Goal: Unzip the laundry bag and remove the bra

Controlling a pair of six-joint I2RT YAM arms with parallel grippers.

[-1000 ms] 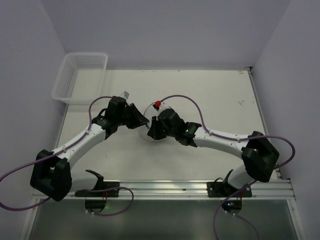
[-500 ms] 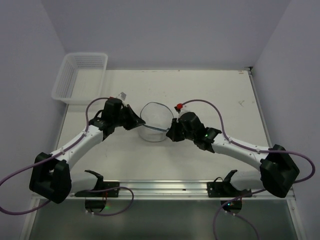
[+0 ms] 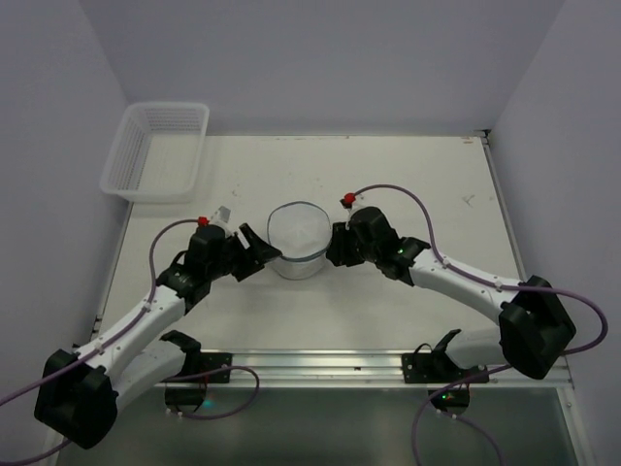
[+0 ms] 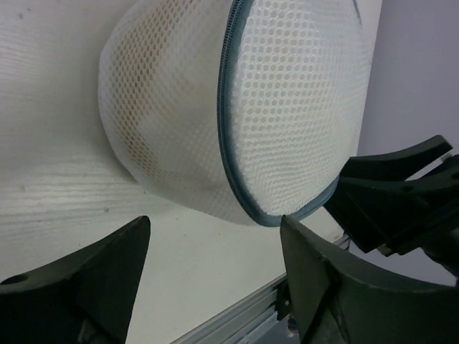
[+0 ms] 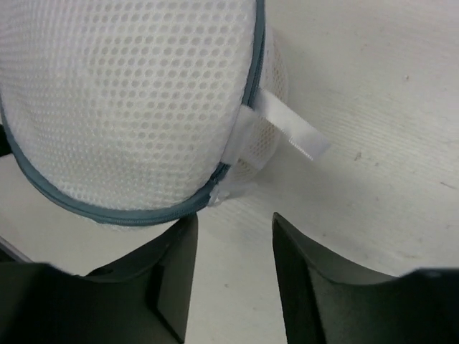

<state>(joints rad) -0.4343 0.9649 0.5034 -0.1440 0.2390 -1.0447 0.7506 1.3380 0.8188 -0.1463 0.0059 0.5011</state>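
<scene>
The laundry bag [image 3: 297, 238] is a white mesh dome with a grey-blue zipper line, resting on the table between both arms. My left gripper [image 3: 254, 250] is just left of it, open, with nothing between its fingers. In the left wrist view the bag [image 4: 237, 107] fills the top and the gripper's right fingertip is at its zipper rim. My right gripper [image 3: 336, 247] is at the bag's right side, open. In the right wrist view its left finger [image 5: 168, 269] sits just under the zipper rim [image 5: 107, 211], beside a white fabric tab [image 5: 287, 129]. The bra is hidden.
A white slatted plastic basket [image 3: 155, 150] stands at the back left corner. The metal rail [image 3: 320, 364] runs along the table's near edge. In the left wrist view the right gripper [image 4: 401, 193] shows dark just past the bag. Walls close in on three sides.
Both grippers have opened and still have a fingertip at the bag's rim. The left arm drew back toward the near left. The bag has gone from a stretched shape to a rounded dome.
</scene>
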